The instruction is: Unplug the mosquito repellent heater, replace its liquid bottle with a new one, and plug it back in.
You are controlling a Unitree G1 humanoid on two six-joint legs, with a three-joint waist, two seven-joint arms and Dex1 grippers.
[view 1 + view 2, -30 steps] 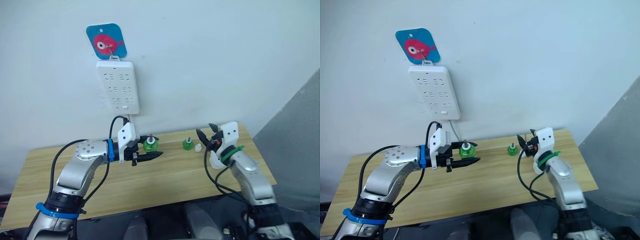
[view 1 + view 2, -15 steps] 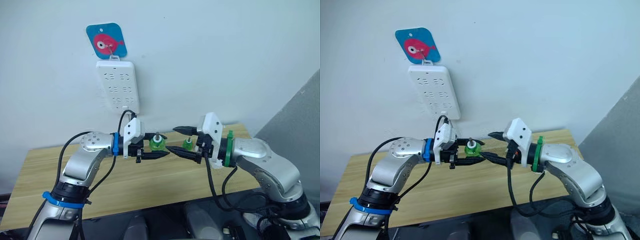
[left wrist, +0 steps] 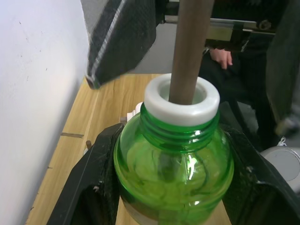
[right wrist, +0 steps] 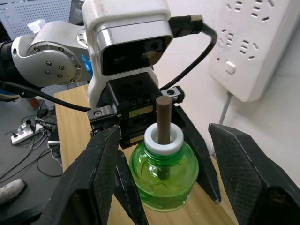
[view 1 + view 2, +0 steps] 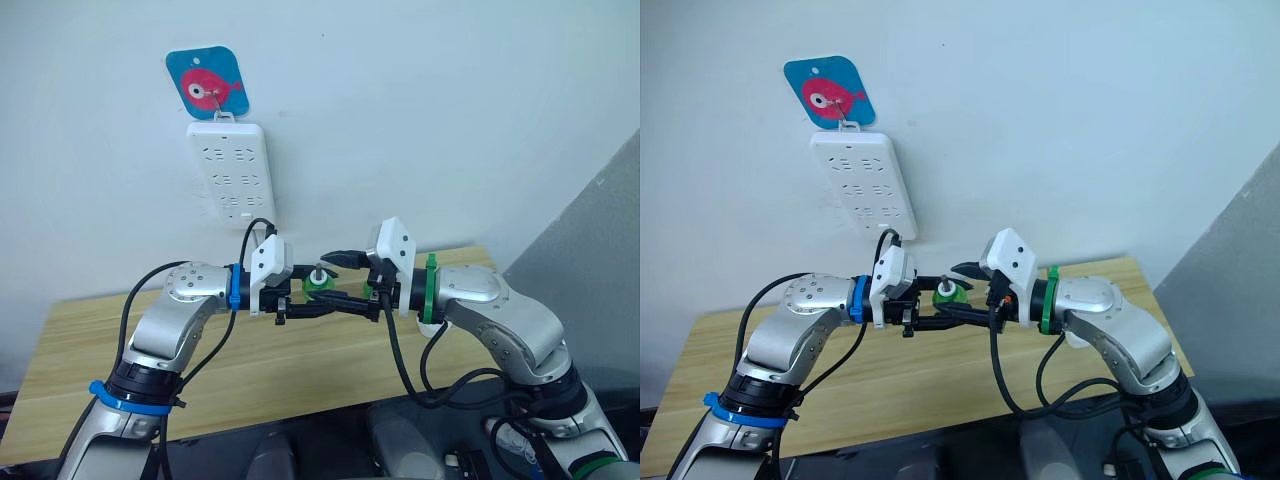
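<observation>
Bottle (image 4: 163, 180) of green repellent liquid, its brown wick upright, is clamped in the left gripper (image 5: 312, 300) above the desk (image 5: 80, 340) near its back edge — the right gripper (image 5: 345, 278), fingers spread wide, straddles it, and closing off-centre could snap the wick or knock the bottle loose.

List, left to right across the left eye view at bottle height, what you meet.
Left hand → green bottle → right hand
</observation>
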